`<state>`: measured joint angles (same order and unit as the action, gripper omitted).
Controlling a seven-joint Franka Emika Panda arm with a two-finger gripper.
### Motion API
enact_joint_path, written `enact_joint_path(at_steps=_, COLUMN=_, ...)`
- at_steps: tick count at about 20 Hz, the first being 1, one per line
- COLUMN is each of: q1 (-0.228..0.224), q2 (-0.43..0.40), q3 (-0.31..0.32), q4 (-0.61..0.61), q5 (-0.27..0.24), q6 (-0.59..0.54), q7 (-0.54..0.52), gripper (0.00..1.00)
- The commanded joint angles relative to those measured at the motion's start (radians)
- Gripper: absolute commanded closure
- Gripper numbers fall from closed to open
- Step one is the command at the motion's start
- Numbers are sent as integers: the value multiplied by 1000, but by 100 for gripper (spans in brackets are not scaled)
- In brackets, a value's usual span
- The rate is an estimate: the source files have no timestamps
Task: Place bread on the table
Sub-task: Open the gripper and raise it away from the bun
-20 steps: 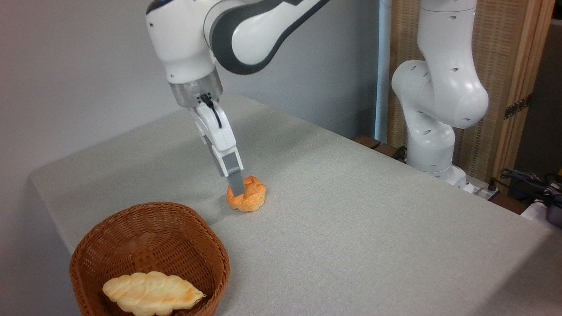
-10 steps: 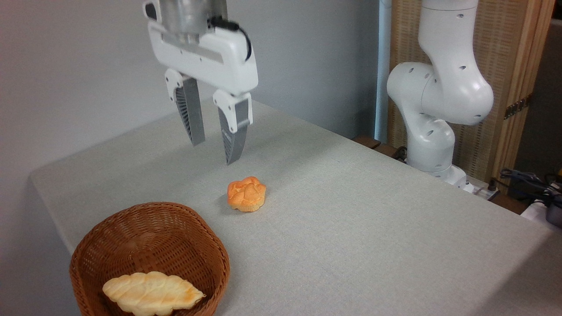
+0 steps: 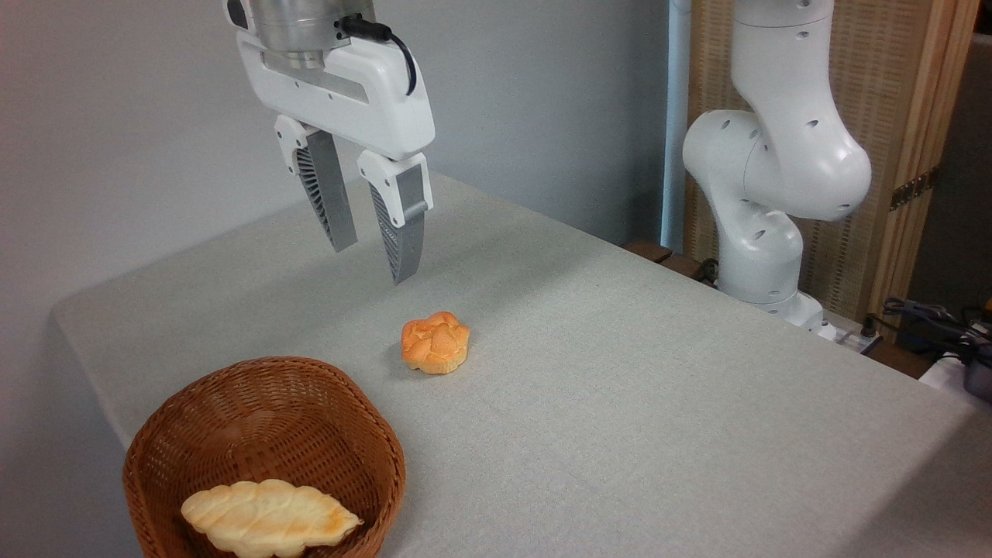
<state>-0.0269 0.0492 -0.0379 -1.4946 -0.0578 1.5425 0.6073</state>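
Wicker basket (image 3: 263, 434) cut off at btm edge, w/ loaf (image 3: 267, 518).

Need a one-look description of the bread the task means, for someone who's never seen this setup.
Start at the grey-beige cloth table and find the brown wicker basket at its near left corner. Just beyond the basket, on bare cloth below the open gripper, sits the bread. It is small, round, orange and lobed like a flower, unlike the long pale braided loaf inside the basket.
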Motion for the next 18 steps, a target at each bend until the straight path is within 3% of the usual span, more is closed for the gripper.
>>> enact_joint_path(at_steps=1, q1=-14, q2=3, q3=10, q4=19, q5=38, q6=-18, q7=22, gripper=0)
enact_joint_path(at_steps=6, q1=-34, q2=-41, q3=12, q4=-56, q5=73, q6=22, q7=22, gripper=0)
enact_joint_path(at_steps=18, q1=-34, q2=-45, q3=12, q4=-59, q5=75, q6=25, q7=23, gripper=0)
